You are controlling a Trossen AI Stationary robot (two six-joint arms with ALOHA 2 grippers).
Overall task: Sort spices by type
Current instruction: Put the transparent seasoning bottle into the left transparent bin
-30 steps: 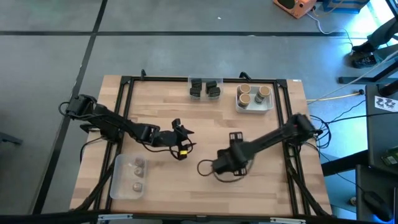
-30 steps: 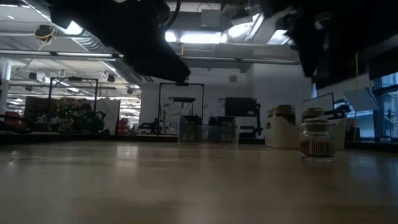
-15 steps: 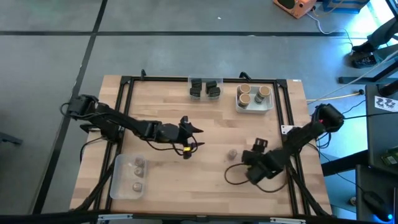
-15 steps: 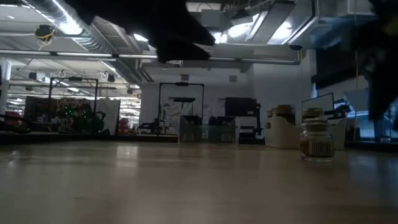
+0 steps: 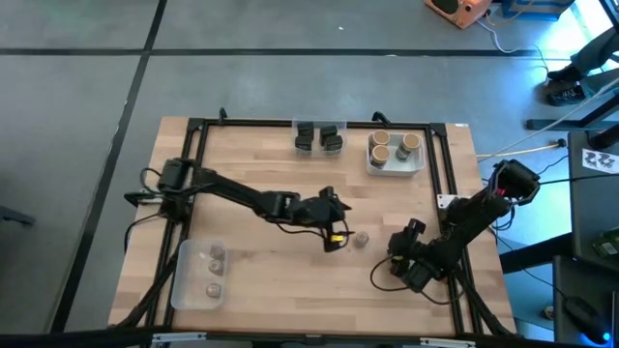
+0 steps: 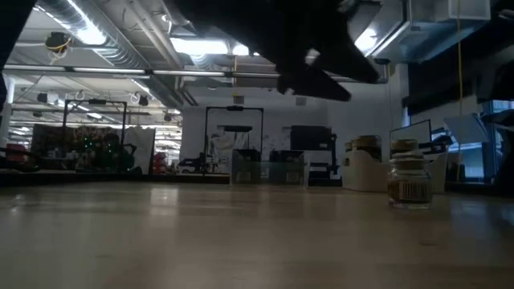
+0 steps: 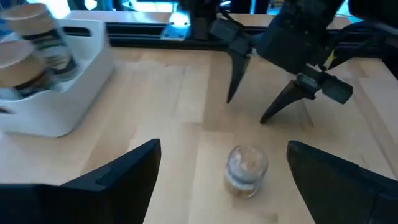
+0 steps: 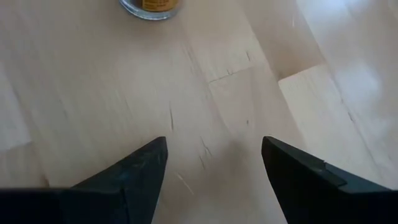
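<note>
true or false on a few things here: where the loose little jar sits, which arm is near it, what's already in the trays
1. A small jar stands alone on the bare wood table, outside every tray. True.
2. The left gripper is beside that jar with its jaws open. True.
3. The right gripper is clamped on the jar. False: its jaws are open over bare wood, apart from the jar.
4. The white tray holds three tan-topped jars. True.
5. The clear tray at the table's front left has nothing in it. False: three small jars lie in it.
</note>
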